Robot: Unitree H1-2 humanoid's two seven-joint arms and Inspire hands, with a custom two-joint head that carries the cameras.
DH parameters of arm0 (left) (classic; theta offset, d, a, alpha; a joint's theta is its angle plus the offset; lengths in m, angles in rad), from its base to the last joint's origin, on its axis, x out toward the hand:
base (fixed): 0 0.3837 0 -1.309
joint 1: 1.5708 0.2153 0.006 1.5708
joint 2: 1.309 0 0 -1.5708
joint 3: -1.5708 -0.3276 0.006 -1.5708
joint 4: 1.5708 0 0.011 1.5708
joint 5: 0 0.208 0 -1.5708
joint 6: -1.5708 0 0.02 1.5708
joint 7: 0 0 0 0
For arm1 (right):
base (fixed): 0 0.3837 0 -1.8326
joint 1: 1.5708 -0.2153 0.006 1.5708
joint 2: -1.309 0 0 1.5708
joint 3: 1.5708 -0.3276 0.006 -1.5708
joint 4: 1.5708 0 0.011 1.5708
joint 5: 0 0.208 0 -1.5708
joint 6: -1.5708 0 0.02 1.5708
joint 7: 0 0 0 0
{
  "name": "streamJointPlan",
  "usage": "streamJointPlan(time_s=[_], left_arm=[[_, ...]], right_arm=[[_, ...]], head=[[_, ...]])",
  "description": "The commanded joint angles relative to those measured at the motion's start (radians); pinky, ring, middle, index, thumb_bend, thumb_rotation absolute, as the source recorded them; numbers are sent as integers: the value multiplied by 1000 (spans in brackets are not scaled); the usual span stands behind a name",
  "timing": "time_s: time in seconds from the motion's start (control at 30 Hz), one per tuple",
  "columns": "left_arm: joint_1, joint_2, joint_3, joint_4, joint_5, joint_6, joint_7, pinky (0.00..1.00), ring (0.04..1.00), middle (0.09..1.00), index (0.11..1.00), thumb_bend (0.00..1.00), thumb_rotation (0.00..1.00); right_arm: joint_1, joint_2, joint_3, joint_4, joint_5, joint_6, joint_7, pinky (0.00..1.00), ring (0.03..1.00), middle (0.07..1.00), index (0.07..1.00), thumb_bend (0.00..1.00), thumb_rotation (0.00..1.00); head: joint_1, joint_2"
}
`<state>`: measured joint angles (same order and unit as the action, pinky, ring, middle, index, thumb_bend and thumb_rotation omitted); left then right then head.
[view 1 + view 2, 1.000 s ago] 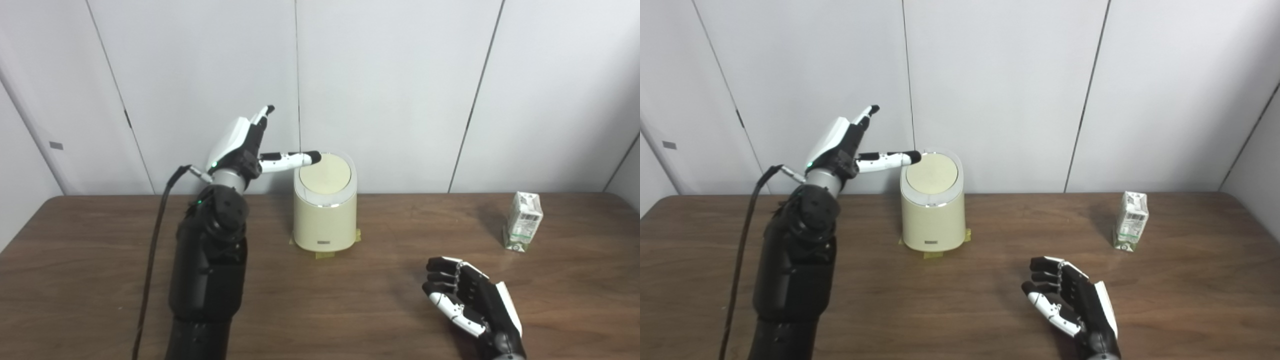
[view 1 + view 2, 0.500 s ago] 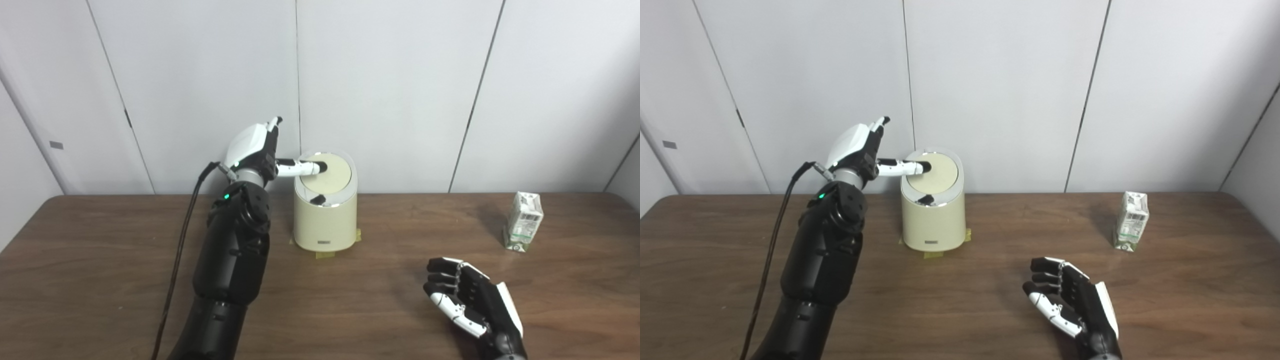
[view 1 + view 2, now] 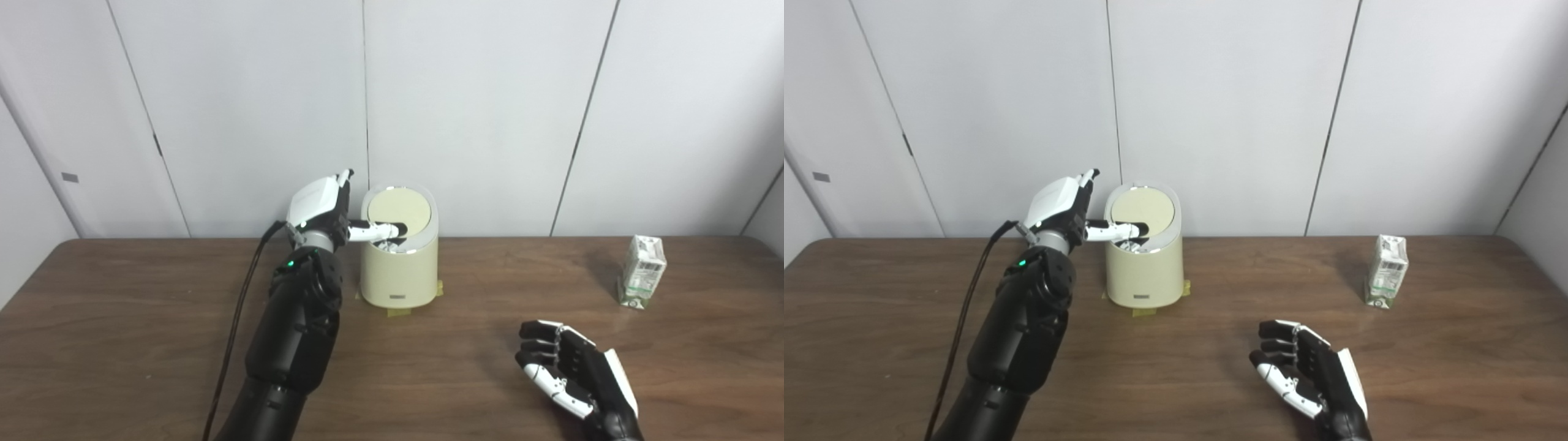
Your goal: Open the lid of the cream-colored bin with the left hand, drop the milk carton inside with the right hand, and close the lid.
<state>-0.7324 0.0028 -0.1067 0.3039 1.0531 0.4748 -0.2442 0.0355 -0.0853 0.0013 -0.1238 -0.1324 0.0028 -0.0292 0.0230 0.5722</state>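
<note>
Since a second ago, left hand point(image 3: 320, 207) has dropped from above and left of the cream-colored bin point(image 3: 399, 269) to its rim; its outstretched thumb point(image 3: 373, 231) is now at the front edge of the lid point(image 3: 400, 210); the lid is still shut, lying as before, and the thumb's dark reflection shows on the shiny rim at the front. The pale patch there is the thumb's reflection too. Left hand grips nothing: fingers extended upward beside the bin, only the thumb in contact with the lid. Left forearm has leaned in closer to the bin. Bin stands at the back of the brown table point(image 3: 122, 343), near the wall, on yellow tape point(image 3: 399, 311) showing at its base. Milk carton point(image 3: 640, 271) is upright on the table well to the right of the bin, untouched, in the same spot as before. Right hand point(image 3: 1309, 374) is held low above the table near the front edge, palm turned inward, fingers loosely curled and apart, empty; it has barely shifted. Carton and right hand are well apart.
</note>
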Motion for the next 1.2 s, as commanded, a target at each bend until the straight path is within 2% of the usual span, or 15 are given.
streamJointPlan(time_s=[0.0,0.1,0.2,0.27,0.47,0.57,0.7,0.8,0.87,0.97,1.17], left_arm=[[-60,-4,-3,-7,-2,-5,26,1000,1000,1000,1000,990,595],[-63,-12,0,12,2,-5,43,1000,1000,1000,1000,989,585],[-66,-15,1,29,12,-5,59,1000,1000,1000,1000,972,529],[-70,-15,4,38,19,-5,65,1000,1000,1000,1000,914,477],[-78,-8,-3,49,34,-5,73,1000,1000,1000,1000,822,552],[-83,-7,-7,49,37,-5,71,1000,1000,1000,1000,806,582],[-89,-13,-2,48,38,-5,72,1000,1000,1000,1000,792,678],[-94,-14,-1,46,44,-5,74,1000,1000,1000,1000,728,783],[-96,-11,-5,44,44,-5,75,1000,1000,1000,1000,682,811],[-100,-8,-6,43,48,-5,71,1000,1000,1000,1000,646,777],[-101,1,-13,45,37,-5,70,1000,1000,1000,1000,680,676]], right_arm=[[-20,-3,2,-34,-5,-31,2,560,647,677,646,293,311],[-18,2,3,-45,-7,-13,0,573,652,681,651,299,328],[-17,1,4,-44,-10,-20,-1,573,655,679,649,304,331],[-17,1,3,-43,0,-25,4,572,653,682,650,301,330],[-17,-1,5,-45,4,-26,9,574,652,681,652,289,300],[-17,0,3,-41,9,-24,9,578,655,683,655,299,327],[-18,2,3,-40,10,-21,10,582,657,683,655,297,310],[-18,7,3,-37,13,-22,10,590,657,682,654,303,309],[-18,9,3,-37,12,-22,9,589,654,680,653,303,310],[-18,10,5,-39,10,-21,10,590,656,682,654,298,299],[-17,10,5,-41,6,-24,9,585,654,679,652,301,303]], head=[[-1,1],[-1,3],[0,3],[0,4],[0,4],[1,3],[-1,2],[0,1],[-2,2],[-2,2],[-4,5]])
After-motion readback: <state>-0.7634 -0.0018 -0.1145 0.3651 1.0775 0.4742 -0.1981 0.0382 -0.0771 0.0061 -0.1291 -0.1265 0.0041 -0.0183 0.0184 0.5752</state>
